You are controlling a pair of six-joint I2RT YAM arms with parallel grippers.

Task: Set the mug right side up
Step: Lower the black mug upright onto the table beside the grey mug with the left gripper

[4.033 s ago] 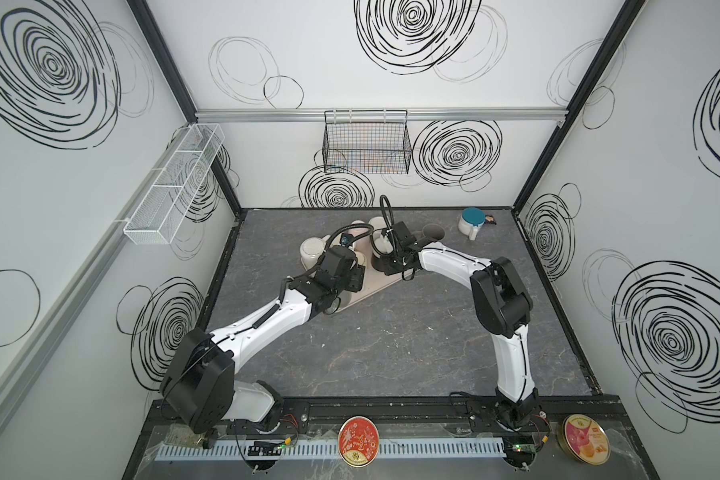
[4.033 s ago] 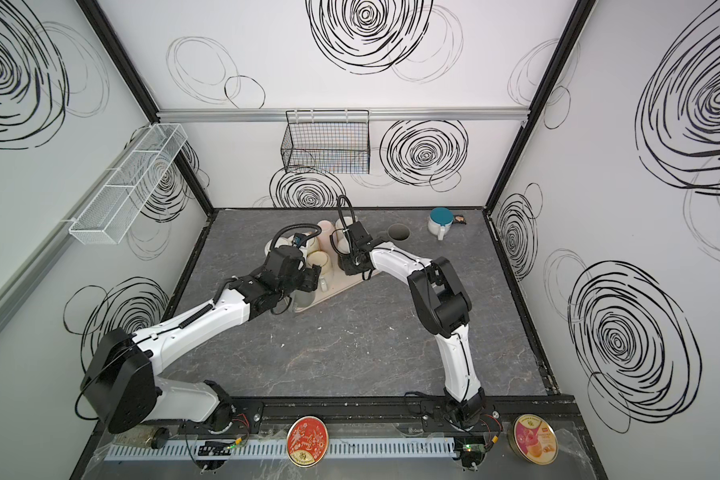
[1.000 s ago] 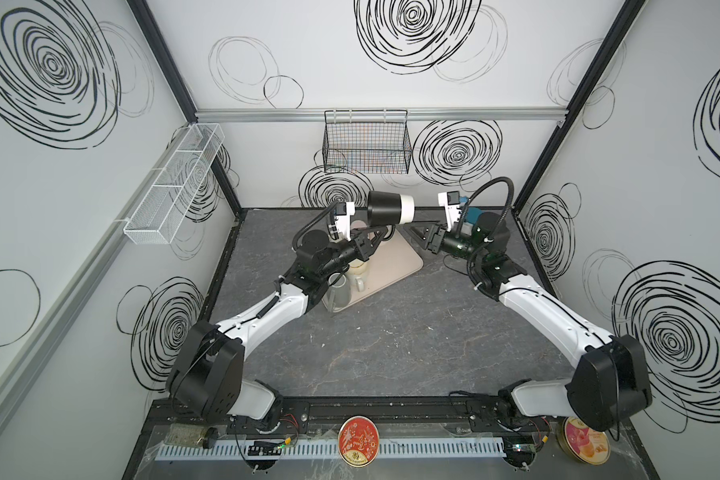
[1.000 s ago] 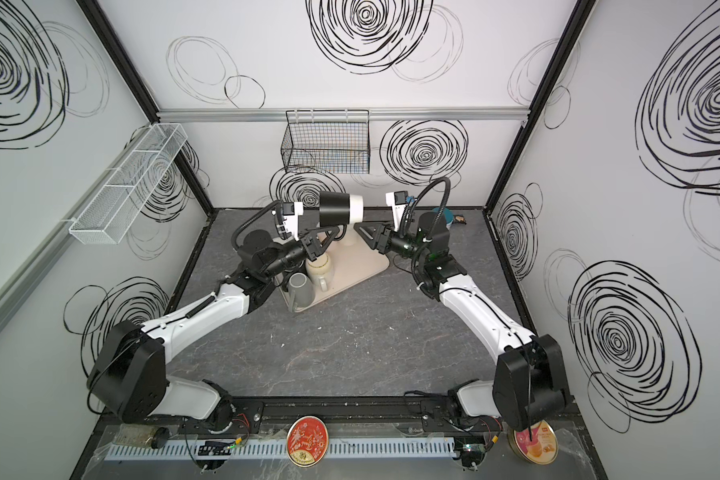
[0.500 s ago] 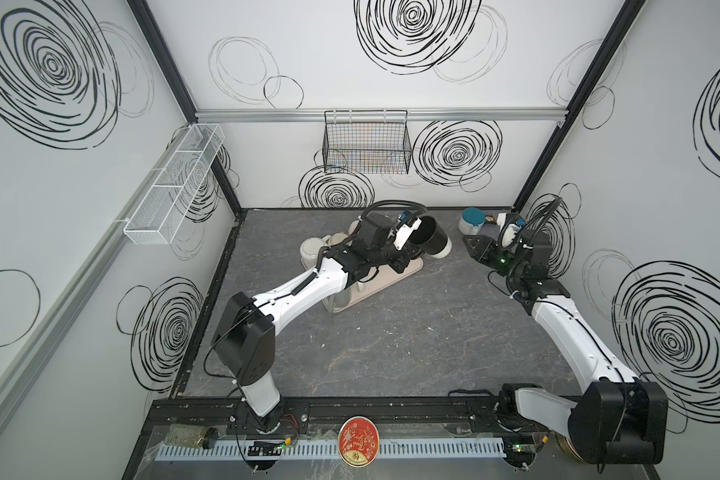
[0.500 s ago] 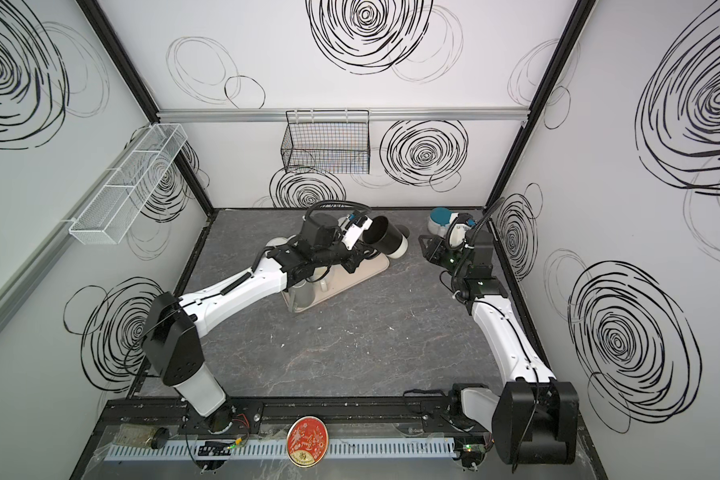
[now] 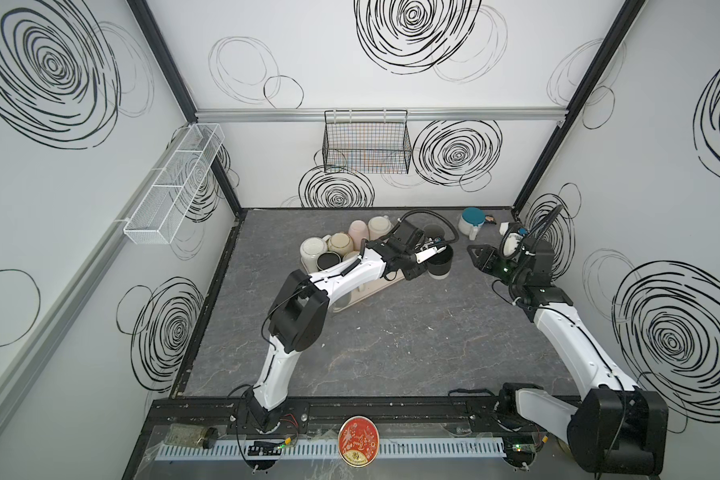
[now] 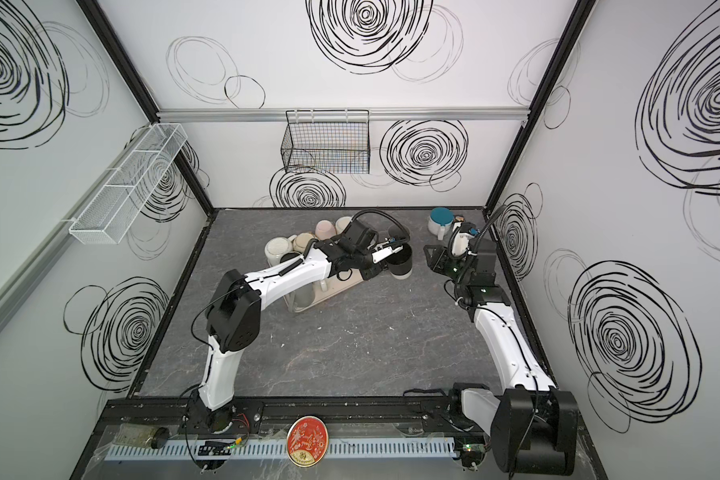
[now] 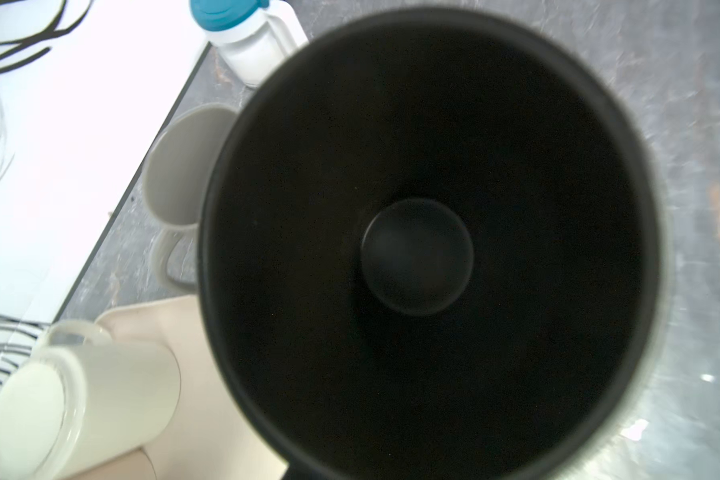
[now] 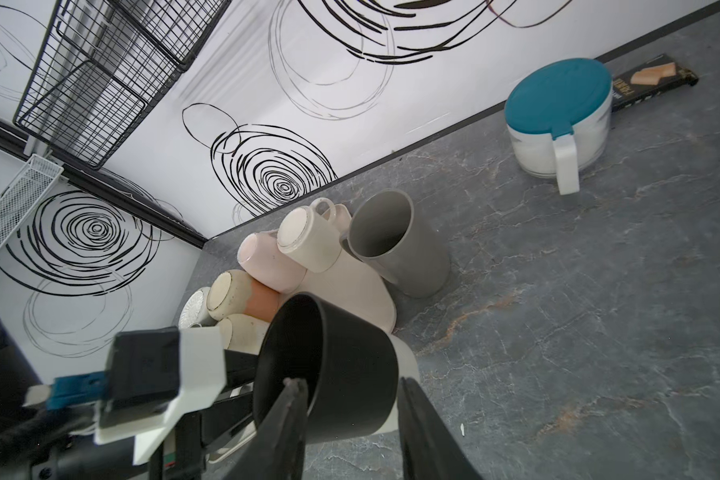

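Top views: mug [image 7: 439,268] mouth-up just beside tray [image 7: 385,283], left gripper [image 7: 442,249] pinching its handle; right gripper [image 7: 474,257] well apart, jaws parted, empty. Left wrist: mug's inside dark, empty. Right wrist: grey cup [image 10: 395,249] upright, empty, beside tray

3 white walls [image 7: 350,83] carry black scribbled spirals. The floor [image 7: 391,340] is dark grey marbled stone. 1 black wire basket [image 7: 366,145] hangs on the back wall, 1 white mesh shelf [image 7: 175,185] on the left wall.
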